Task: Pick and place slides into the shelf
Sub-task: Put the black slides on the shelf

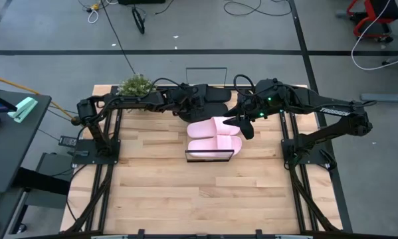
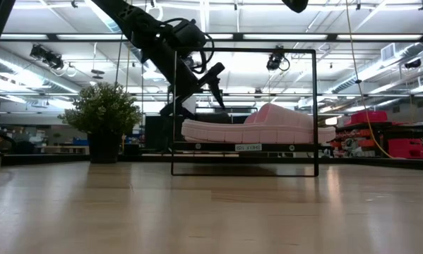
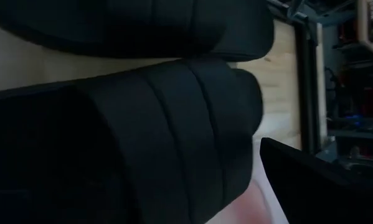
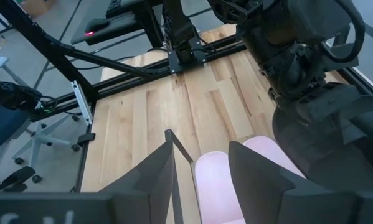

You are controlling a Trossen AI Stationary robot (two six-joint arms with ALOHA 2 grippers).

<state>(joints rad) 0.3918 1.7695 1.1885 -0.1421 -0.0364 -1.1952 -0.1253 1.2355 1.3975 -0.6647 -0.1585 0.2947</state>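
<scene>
Risk of black slides (image 1: 208,99) snagging shelf (image 1: 210,157) beside pink slides (image 1: 214,136). Left fingers (image 1: 185,106) parted around black slide; right fingers (image 4: 202,171) apart, empty.

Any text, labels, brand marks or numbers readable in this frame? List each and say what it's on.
White lettering on the right arm, high view: too small to read.
Small white label on the front edge of the shelf, under the pink slides, low view: blurred, unreadable.
Pale marks on the right gripper body, right wrist view: cut off, unreadable.
Nothing else carries legible text.
</scene>
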